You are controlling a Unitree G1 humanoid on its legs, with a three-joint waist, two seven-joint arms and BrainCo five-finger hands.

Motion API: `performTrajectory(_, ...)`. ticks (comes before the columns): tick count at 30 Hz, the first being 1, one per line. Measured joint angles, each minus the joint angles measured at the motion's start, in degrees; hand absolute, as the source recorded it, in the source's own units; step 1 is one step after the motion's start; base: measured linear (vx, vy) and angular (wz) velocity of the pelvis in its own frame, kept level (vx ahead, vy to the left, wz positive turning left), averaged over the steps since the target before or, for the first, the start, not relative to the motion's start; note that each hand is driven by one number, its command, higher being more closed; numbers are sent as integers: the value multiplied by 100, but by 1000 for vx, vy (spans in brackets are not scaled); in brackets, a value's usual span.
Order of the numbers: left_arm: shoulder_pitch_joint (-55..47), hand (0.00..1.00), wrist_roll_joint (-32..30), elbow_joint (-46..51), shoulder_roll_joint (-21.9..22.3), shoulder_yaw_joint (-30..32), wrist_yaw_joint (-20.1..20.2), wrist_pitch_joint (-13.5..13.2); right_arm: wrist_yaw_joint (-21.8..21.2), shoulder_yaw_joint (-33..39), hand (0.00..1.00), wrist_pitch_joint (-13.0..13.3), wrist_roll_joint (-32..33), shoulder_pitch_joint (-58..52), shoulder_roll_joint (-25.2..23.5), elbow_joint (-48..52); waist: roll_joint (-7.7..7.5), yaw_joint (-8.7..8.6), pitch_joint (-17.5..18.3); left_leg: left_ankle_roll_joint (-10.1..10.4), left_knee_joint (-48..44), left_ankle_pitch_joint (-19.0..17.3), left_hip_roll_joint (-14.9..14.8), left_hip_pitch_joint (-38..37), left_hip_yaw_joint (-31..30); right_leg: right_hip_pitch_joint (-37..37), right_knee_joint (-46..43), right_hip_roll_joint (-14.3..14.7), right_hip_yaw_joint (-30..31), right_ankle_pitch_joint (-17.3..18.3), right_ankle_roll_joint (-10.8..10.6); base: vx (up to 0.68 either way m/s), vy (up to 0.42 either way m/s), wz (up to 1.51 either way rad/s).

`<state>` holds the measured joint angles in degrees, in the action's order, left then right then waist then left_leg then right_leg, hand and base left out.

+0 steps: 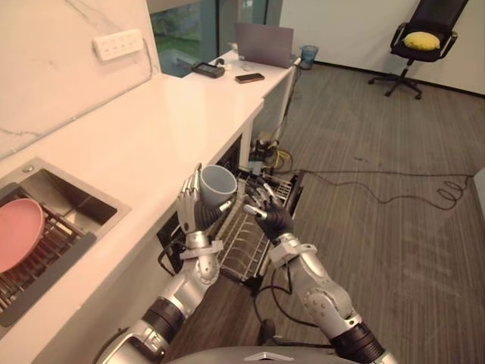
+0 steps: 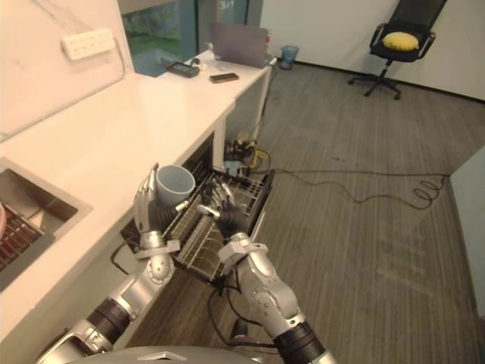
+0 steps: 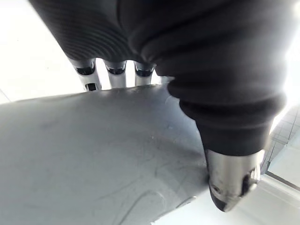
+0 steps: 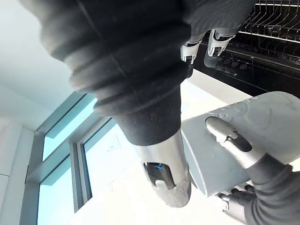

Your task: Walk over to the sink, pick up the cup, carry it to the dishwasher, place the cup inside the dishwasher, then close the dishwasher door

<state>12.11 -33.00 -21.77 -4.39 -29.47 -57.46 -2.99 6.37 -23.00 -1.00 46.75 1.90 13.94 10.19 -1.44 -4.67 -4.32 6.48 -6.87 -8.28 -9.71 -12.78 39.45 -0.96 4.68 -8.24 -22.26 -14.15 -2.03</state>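
**Cup held over the dishwasher rack**

We see our left hand (image 1: 189,211) clamped on the pale grey-blue round cup (image 1: 218,182). Its fingers stand upright along one side and the thumb presses the other, with the cup's mouth turned up towards us. The cup hangs just past the front edge of the long white stone counter (image 1: 151,129), above the near end of the pulled-out dark wire dishwasher rack (image 1: 244,236). Our right hand (image 1: 270,218) hovers just beside the cup over the rack, fingers loosely spread and holding nothing. To our right the grey striped floor (image 1: 379,250) lies open towards a black office chair with a yellow cushion (image 1: 423,38). The steel sink (image 1: 72,199), with a pink plate (image 1: 15,231) in it, sits well apart on our left.
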Motion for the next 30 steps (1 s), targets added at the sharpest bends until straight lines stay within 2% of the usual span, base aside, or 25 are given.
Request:
performTrajectory(8,0,100,-105,-195,44,-199,7,-102,140,-150,0,-67,-228,185,-44,-69,3,71,99,17,5,64,13,79,-95,-14,-1,-39,-45,-18,-3,-7,23,5)
performTrajectory(12,0,100,-112,-316,49,-257,9,-218,302,-152,0,-219,-350,381,-186,-483,-28,108,198,3,9,75,25,95,-156,-1,-1,-82,-53,-21,-7,-19,35,6)
performTrajectory(15,0,100,-113,-498,45,-430,10,-224,312,-154,0,-325,-560,454,-226,-494,-32,118,199,-21,21,83,74,107,-187,-1,1,-134,-57,-25,-10,-39,38,5)
performTrajectory(19,0,100,-114,-500,47,-535,9,-240,541,-152,0,-447,-848,711,-243,-739,-68,125,218,-61,20,76,116,106,-196,-1,2,-180,-52,-25,-12,-28,21,0)
performTrajectory(24,0,100,-113,-500,44,-656,18,-213,687,-149,0,-454,-1246,864,-273,-912,-103,121,234,-51,22,87,125,107,-216,0,1,-190,-56,-24,-10,0,0,0)
performTrajectory(30,0,100,-109,-500,46,-850,25,-202,864,-134,0,-671,-1303,1236,-385,-1107,-124,123,233,-52,23,86,149,122,-365,30,1,-216,-99,-26,-13,-2,17,5)
